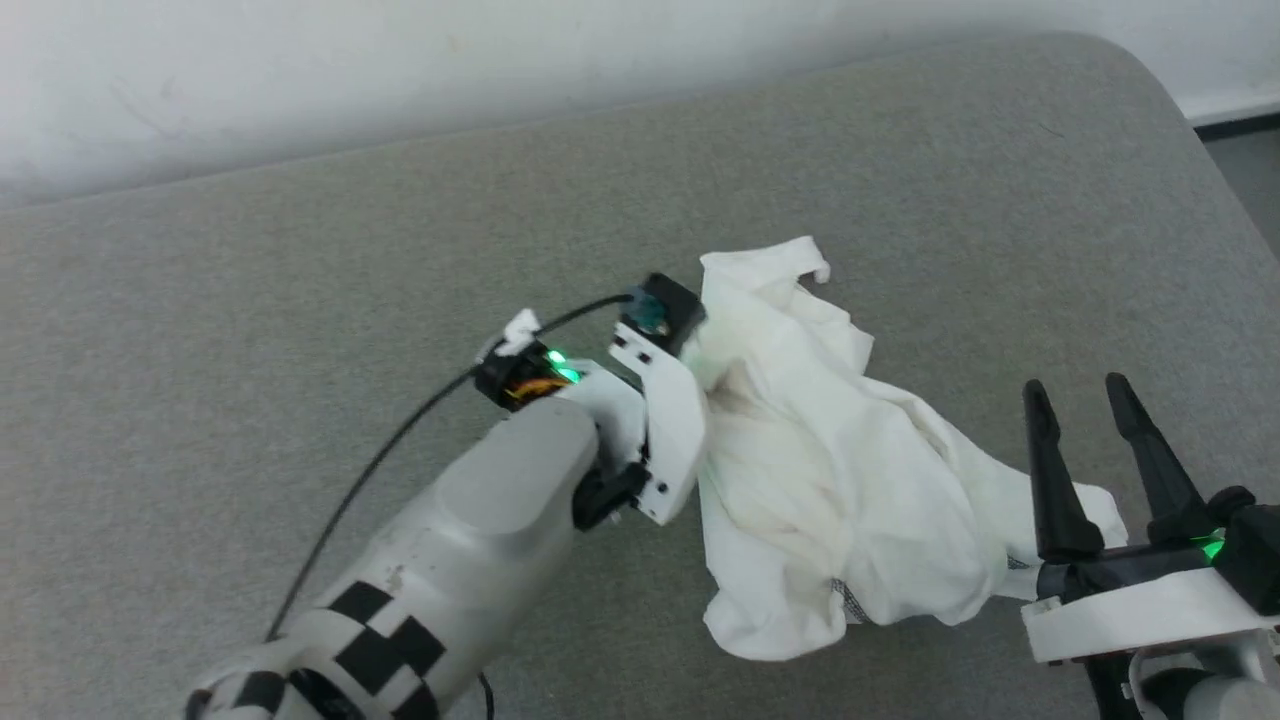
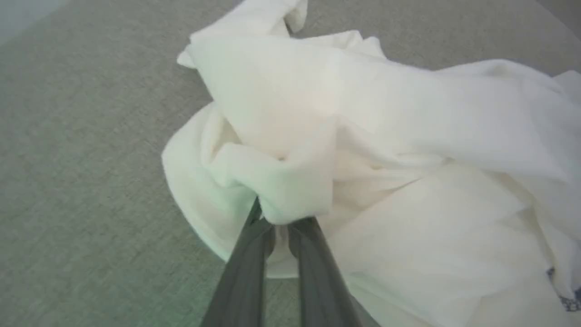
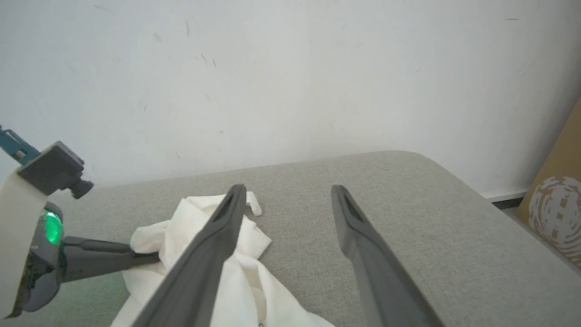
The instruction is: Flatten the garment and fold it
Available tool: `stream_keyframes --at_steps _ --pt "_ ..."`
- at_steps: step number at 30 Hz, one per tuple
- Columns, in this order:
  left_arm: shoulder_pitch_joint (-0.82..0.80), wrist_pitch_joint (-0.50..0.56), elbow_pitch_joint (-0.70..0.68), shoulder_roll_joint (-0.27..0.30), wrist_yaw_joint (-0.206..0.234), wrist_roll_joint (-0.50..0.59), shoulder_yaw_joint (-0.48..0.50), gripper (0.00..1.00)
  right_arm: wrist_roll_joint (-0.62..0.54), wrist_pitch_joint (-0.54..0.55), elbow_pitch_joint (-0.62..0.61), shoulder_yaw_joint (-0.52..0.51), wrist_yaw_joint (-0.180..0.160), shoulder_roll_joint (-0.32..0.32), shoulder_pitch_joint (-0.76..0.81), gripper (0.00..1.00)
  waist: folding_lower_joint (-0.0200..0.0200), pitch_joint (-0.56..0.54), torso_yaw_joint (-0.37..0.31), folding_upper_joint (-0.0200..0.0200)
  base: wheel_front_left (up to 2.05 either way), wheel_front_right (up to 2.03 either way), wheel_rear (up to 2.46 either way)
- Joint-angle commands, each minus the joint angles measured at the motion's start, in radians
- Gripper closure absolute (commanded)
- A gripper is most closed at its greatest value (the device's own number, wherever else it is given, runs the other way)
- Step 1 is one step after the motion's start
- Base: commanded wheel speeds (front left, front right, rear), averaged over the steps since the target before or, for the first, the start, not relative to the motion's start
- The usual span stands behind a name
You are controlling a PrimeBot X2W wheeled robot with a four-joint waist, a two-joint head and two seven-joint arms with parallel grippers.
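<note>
- Left gripper [image 2: 281,221] is pinched on a bunched fold at the garment's [image 2: 386,136] left edge, with cloth between its nearly closed fingers.
- Right gripper [image 1: 1075,385] hovers with jaws spread wide, holding nothing, by the garment's right end.
- The garment is white and thin, crumpled in a heap right of middle on the grey padded surface [image 1: 350,200].
- A white wall [image 3: 290,68] stands behind, and a cardboard box [image 3: 556,204] sits past the right corner.

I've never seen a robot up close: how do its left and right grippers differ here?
The left gripper is pinched shut on a fold of the garment; the right gripper stands wide open, holding nothing. The left gripper reaches into the crumpled cloth; the right gripper is at its edge. Both have two long dark fingers.
</note>
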Motion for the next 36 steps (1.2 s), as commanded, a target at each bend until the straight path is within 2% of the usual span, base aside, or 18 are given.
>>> stream_keyframes --at_steps 1,4,7,10,14,17,20,22,26,28,30,33,36 --pt "0.015 -0.046 -0.013 0.037 0.021 0.010 0.015 1.00 -0.008 0.003 -0.008 -0.007 -0.001 0.003 0.003 0.00 -0.0001 -0.032 0.030 -0.0002 0.00 0.00 0.00" --pt "0.053 -0.146 -0.085 0.105 0.070 0.016 0.046 1.00 -0.016 0.012 -0.017 -0.023 -0.001 0.003 0.017 0.00 -0.0001 -0.055 0.052 -0.0002 0.00 0.00 0.00" --pt "0.140 -0.204 -0.190 0.205 0.144 0.004 0.089 1.00 -0.016 0.021 -0.028 -0.035 -0.001 0.003 0.034 0.00 -0.0001 -0.073 0.071 -0.0002 0.00 0.00 0.00" --pt "0.279 -0.226 -0.328 0.318 0.243 -0.031 0.145 1.00 -0.013 0.028 -0.037 -0.039 -0.001 0.003 0.050 0.00 -0.0001 -0.085 0.086 -0.0002 0.00 0.00 0.00" --pt "0.515 -0.218 -0.537 0.451 0.403 -0.102 0.224 1.00 -0.012 0.038 -0.044 -0.047 -0.001 0.003 0.069 0.00 -0.0001 -0.094 0.107 -0.0002 0.00 0.00 0.00" --pt "0.685 -0.196 -0.679 0.517 0.505 -0.156 0.262 1.00 -0.012 0.045 -0.049 -0.050 -0.001 0.003 0.076 0.00 -0.0001 -0.097 0.120 -0.0002 0.00 0.00 0.00" --pt "0.795 -0.187 -0.791 0.542 0.558 -0.201 0.283 1.00 -0.014 0.051 -0.055 -0.045 -0.001 0.003 0.075 0.00 -0.0001 -0.098 0.129 -0.0002 0.00 0.00 0.00" --pt "0.827 -0.195 -0.847 0.543 0.569 -0.217 0.293 0.00 -0.016 0.055 -0.058 -0.044 -0.001 0.003 0.073 0.00 -0.0001 -0.100 0.134 -0.0002 0.00 0.00 0.00" --pt "0.816 -0.244 -0.918 0.539 0.567 -0.209 0.318 0.00 -0.018 0.061 -0.062 -0.041 -0.001 0.003 0.072 0.00 -0.0001 -0.105 0.137 -0.0002 0.00 0.00 0.00" --pt "0.763 -0.307 -0.968 0.530 0.556 -0.180 0.346 0.00 -0.020 0.066 -0.066 -0.037 -0.001 0.003 0.069 0.00 -0.0001 -0.106 0.133 -0.0002 0.00 0.00 0.00" --pt "0.736 -0.322 -0.979 0.529 0.551 -0.163 0.348 0.00 -0.020 0.067 -0.068 -0.035 -0.001 0.003 0.067 0.00 -0.0001 -0.104 0.131 -0.0002 0.00 0.00 0.00" --pt "0.631 -0.331 -0.990 0.523 0.520 -0.113 0.337 0.00 -0.019 0.070 -0.071 -0.031 -0.001 0.003 0.059 0.00 -0.0001 -0.091 0.117 -0.0002 0.00 0.00 0.00" --pt "0.500 -0.275 -0.952 0.505 0.463 -0.080 0.295 0.00 -0.016 0.070 -0.072 -0.028 -0.001 0.003 0.048 0.00 -0.0001 -0.068 0.101 -0.0002 0.00 0.00 0.00"
